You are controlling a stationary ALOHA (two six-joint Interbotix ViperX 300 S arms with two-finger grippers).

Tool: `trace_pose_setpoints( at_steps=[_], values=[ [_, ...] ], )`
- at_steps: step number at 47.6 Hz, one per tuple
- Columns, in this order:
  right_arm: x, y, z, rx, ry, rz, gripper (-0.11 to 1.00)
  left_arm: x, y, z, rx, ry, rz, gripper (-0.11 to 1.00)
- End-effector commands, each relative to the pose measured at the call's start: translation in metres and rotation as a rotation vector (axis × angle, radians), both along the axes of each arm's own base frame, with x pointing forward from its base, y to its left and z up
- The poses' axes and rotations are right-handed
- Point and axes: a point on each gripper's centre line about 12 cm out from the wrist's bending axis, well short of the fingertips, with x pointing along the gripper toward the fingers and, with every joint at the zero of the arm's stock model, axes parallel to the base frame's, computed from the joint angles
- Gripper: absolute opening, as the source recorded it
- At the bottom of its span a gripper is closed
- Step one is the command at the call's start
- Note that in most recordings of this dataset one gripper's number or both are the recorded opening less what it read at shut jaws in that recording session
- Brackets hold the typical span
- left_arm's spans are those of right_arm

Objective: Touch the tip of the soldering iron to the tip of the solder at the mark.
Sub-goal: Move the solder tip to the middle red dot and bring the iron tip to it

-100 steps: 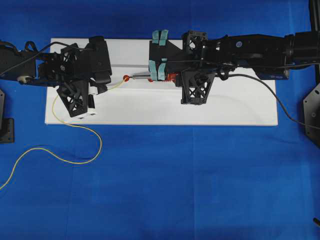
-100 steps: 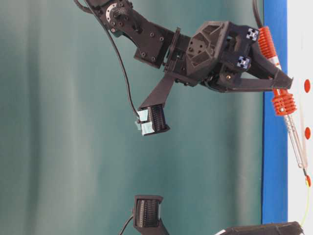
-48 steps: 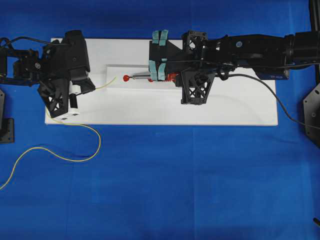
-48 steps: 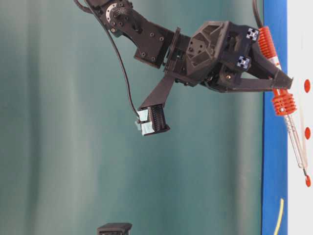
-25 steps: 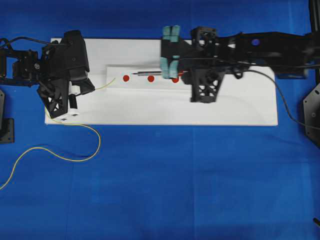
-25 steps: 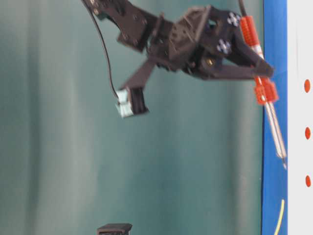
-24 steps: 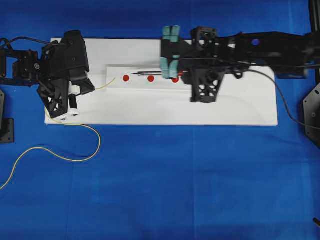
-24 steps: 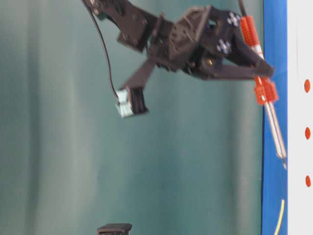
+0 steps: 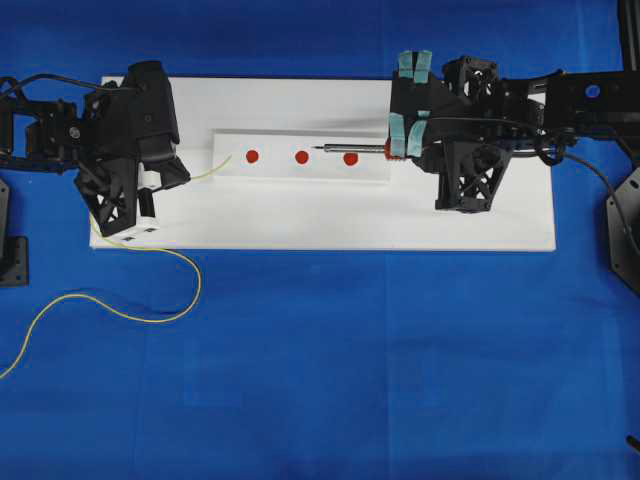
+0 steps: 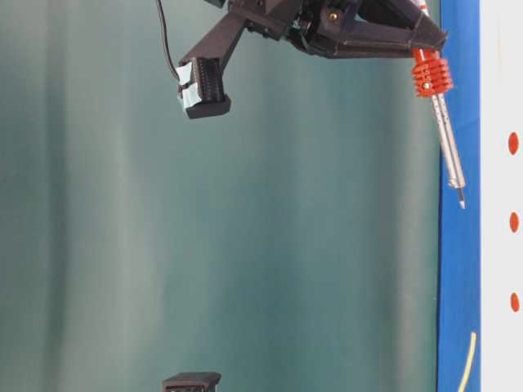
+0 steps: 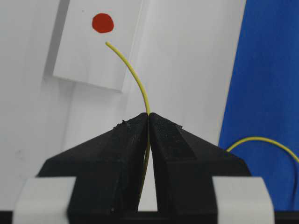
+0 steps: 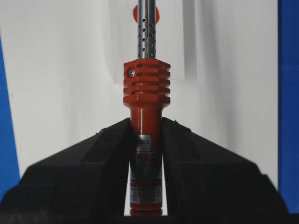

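Above white board — ribbed orange soldering iron, thin yellow solder.

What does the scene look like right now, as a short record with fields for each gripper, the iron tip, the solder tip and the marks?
left gripper: shut on the solder
right gripper: shut on the iron by its orange handle
iron tip: between the middle and right marks, off the board in the table-level view
solder tip: just short of the left mark
marks: three red dots in a row on the strip
contact: tips apart
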Motion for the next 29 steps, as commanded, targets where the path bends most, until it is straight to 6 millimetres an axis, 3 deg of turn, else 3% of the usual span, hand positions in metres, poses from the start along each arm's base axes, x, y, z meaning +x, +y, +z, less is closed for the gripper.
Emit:
trace_pose_setpoints(
  at_steps=[1, 10, 29],
  values=[
    [0.002, -0.002, 0.011, -0.023, -0.035, 0.008, 0.06, 0.007, 0.0, 0.011, 0.005, -0.05, 0.0, 0.02],
    [0.003, -0.003, 0.011, -0.033, -0.032, 0.012, 0.06, 0.019, 0.002, 0.018, 0.009, -0.098, 0.002, 0.02],
    [0.002, -0.003, 0.01, -0.032, -0.028, 0.011, 0.06, 0.076, 0.006, 0.01, 0.017, -0.029, -0.022, 0.02]
  ],
)
